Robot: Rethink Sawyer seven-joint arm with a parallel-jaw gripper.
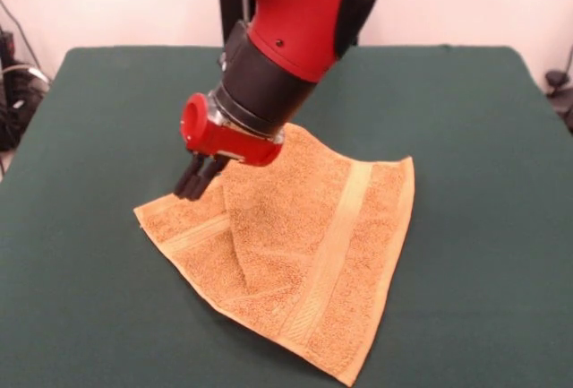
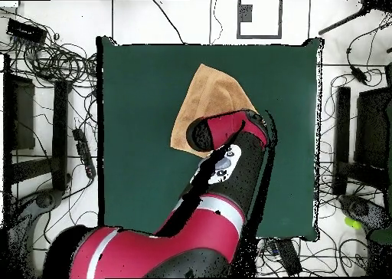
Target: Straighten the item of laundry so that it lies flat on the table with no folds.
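Observation:
The orange-tan towel [image 1: 304,236] lies on the dark green table [image 1: 81,298], a little right of the middle in the front view. A crease runs through its left part, where one section overlaps another. One woven band shows on the right part, another near the left corner. My gripper [image 1: 192,184] hangs from the red arm over the towel's far left edge. Its black fingers [image 1: 188,177] stand close together, tips at the cloth's edge. No cloth is pinched between them. In the overhead view the towel [image 2: 210,100] shows partly, and the arm hides the gripper.
The red and black arm [image 1: 286,38] reaches down from the top over the towel's far side. Cables and equipment [image 2: 53,69] lie on the floor around the table. The table [image 2: 138,138] extends well beyond the towel on three sides.

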